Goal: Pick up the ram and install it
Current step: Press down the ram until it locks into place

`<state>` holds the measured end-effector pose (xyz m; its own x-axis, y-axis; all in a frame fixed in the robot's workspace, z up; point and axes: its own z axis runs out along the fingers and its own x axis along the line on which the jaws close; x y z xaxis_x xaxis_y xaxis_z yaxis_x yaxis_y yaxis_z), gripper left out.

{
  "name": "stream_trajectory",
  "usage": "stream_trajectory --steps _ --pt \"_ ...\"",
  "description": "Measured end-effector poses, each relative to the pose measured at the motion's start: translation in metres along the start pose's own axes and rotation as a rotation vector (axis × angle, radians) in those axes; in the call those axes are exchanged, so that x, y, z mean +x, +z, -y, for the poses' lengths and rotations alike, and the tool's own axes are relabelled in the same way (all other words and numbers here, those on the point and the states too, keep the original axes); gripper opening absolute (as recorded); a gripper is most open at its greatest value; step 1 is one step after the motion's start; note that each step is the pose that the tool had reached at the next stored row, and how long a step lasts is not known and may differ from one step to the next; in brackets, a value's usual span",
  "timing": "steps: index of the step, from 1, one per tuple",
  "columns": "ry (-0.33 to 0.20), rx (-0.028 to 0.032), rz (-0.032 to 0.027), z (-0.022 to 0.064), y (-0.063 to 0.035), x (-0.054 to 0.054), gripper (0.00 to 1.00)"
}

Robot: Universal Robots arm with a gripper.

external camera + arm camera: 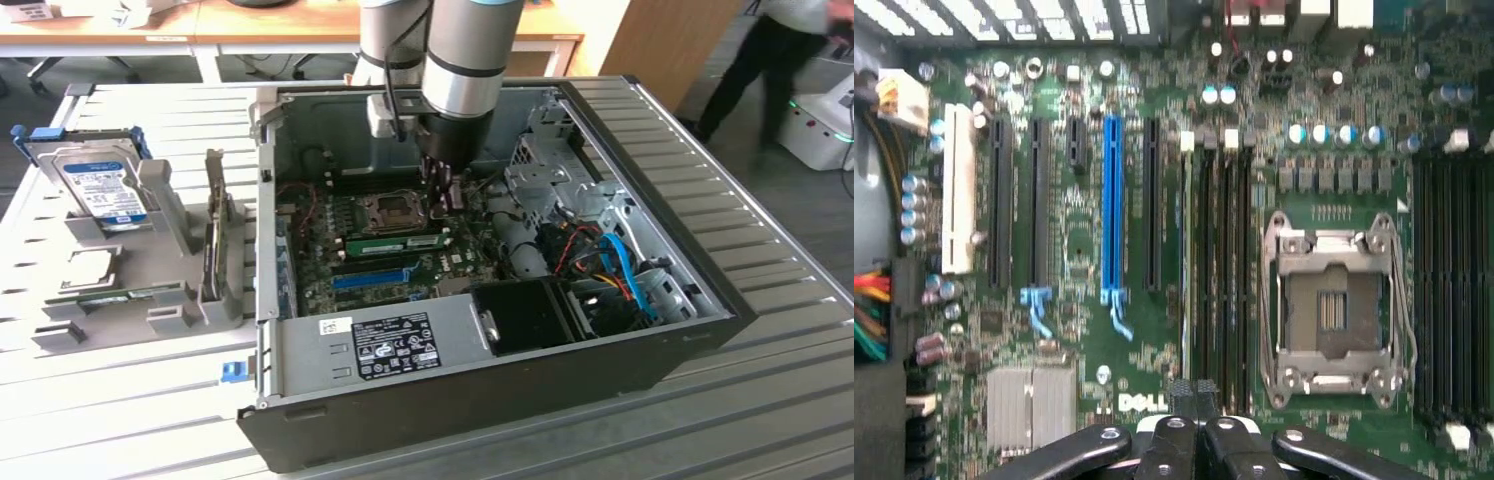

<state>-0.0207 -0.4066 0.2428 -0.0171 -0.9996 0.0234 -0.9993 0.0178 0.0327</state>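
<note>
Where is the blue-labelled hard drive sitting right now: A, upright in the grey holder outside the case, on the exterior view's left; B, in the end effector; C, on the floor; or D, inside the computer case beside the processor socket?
A: the hard drive stands upright in the grey holder on the exterior view's left, outside the computer case.

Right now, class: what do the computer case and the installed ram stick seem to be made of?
Computer case: likely sheet metal, with bare grey inner walls, folded edges and a matt black outer shell. Ram: green circuit board with dark chips, probably fibreglass laminate, seated on the motherboard.
</note>
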Motion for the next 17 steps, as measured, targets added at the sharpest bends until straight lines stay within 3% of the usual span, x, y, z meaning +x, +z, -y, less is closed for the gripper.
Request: stream_trajectory --steps 11,17 --pt "0.000 0.0003 0.0000 -0.0402 0.0013 0.001 0.11" --pt "0.000 0.0003 0.0000 -0.0554 0.0018 0.001 0.11"
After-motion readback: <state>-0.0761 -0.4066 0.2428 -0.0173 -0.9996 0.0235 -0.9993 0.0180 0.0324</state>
